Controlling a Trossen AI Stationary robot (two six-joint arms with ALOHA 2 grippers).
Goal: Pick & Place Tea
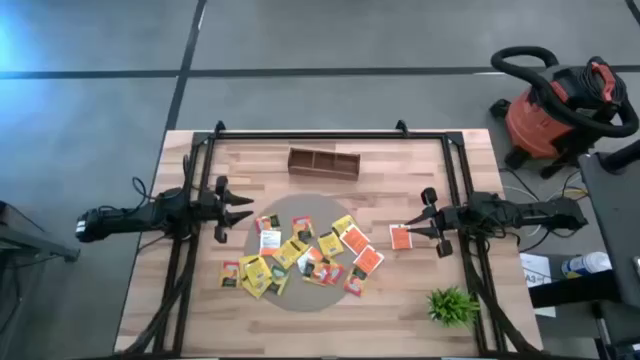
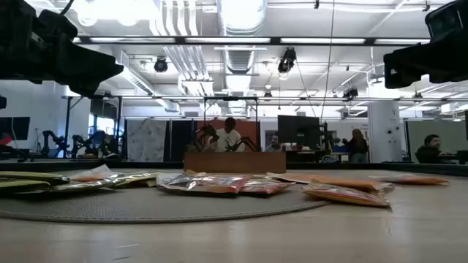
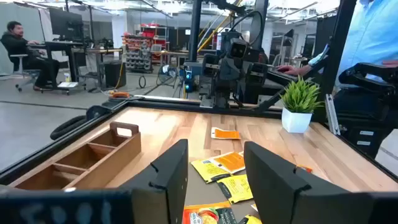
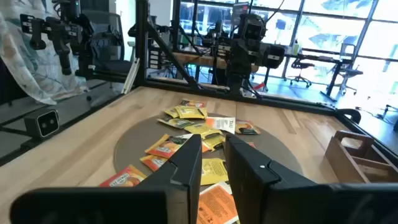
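Yellow and orange tea [image 1: 305,258] lies heaped on the worktop's grey mat [image 1: 300,300]. Left claw [image 1: 243,209] hangs part open, empty. The high view shows the right claw [image 1: 410,231] narrow beside one stray orange packet [image 1: 401,238].

One camera hangs high up and looks straight down on the whole tabletop [image 1: 300,300] and some floor around it. Another sits low, right at the tabletop's edge, and looks flat across it into the big room behind. One small camera rides on each arm, well above the wood, looking forward between that arm's own two fingers. These two face each other. All four see the tea packets [image 1: 300,255] on the round grey mat [image 1: 300,300].
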